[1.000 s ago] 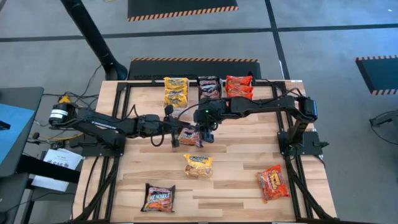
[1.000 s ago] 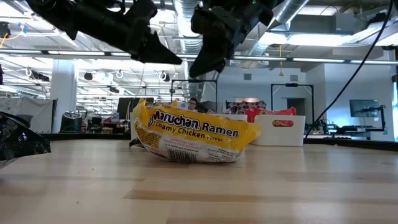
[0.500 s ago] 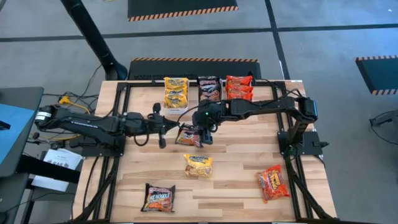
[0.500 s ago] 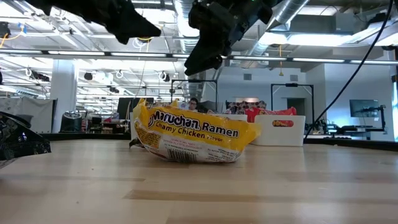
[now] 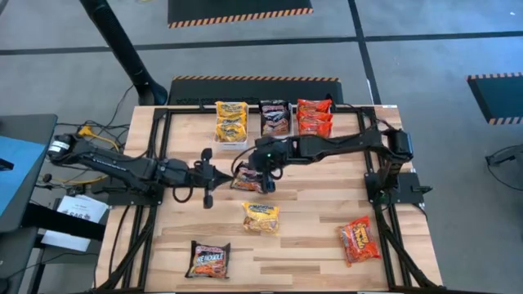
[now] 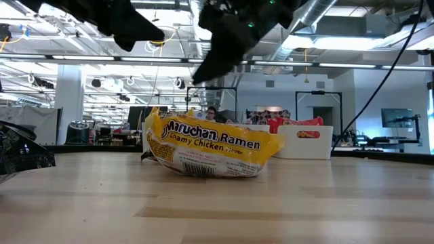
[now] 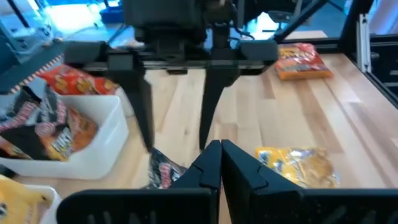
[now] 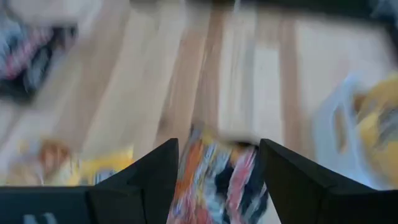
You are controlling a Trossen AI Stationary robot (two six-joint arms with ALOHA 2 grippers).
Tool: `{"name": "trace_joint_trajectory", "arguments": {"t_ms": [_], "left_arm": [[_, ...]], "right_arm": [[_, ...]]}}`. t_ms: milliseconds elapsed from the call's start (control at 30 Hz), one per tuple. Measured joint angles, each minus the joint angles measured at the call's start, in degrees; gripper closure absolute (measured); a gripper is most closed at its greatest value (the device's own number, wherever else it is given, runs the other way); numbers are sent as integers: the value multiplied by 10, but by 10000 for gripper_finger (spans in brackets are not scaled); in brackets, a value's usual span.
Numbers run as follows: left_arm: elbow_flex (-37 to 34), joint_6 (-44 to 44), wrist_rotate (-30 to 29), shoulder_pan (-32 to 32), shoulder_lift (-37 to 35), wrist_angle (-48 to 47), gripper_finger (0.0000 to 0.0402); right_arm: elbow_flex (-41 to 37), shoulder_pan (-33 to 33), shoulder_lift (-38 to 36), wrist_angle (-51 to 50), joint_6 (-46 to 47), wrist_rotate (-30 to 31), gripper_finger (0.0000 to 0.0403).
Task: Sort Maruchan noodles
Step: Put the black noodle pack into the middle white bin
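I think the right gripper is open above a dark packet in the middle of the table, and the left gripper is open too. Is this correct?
Not fully. The right gripper is open over the dark packet, as the right wrist view shows. But the left gripper is shut: in the left wrist view its two fingers are pressed together with nothing between them.

Glossy crinkled plastic packets (image 5: 261,216) lie on a matt pale-wood table (image 5: 310,204).

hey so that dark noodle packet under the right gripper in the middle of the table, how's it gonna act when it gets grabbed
The dark packet looks like crinkly plastic film, so its edges will probably flex and may slip between the fingers. It lies flat on the wooden table, so it is unlikely to roll or tip. The right gripper is open above it; being small and thin, the packet is likely light.
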Motion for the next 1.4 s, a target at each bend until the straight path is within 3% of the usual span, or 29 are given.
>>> {"name": "trace_joint_trajectory", "arguments": {"t_ms": [267,433,567,1033,1167,1333,1400], "left_arm": [[-1,10,-11,-30,0,3,401],[-2,11,-12,-32,0,-1,401],[-2,10,-10,-32,0,-4,401],[-2,4,-11,-32,0,-25,401],[-2,4,-11,-32,0,-27,401],[-2,4,-12,-31,0,-30,401],[-2,4,-12,-31,0,-30,401]], "right_arm": [[3,4,57,48,3,26,154],[1,7,93,31,-23,32,154],[5,10,111,14,-45,70,154],[9,14,161,10,-35,140,160],[9,17,162,1,6,166,213],[9,17,162,-11,26,168,348],[9,20,162,-12,27,172,385]]}}
